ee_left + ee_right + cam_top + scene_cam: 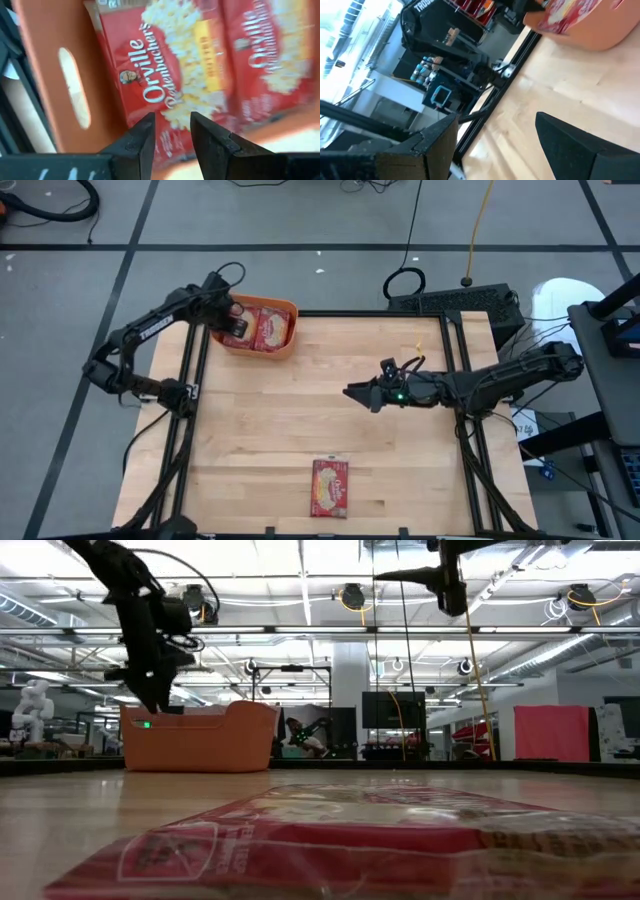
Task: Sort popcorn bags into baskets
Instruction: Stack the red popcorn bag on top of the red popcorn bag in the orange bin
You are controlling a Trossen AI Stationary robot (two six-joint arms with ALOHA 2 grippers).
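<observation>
bags (268, 328) in basket (287, 345) | one bag (330, 487) on table (260, 430)

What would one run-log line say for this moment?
left gripper: over basket, gripping a bag | right gripper: mid-table, open | one bag left on table

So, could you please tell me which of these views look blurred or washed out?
Low view: the nearest popcorn bag is a soft out-of-focus smear, and the ceiling lights glare. Left wrist view: the bags in the orange basket are slightly blurred. Right wrist view: bright washout at one edge. High view: evenly lit, sharp.
</observation>
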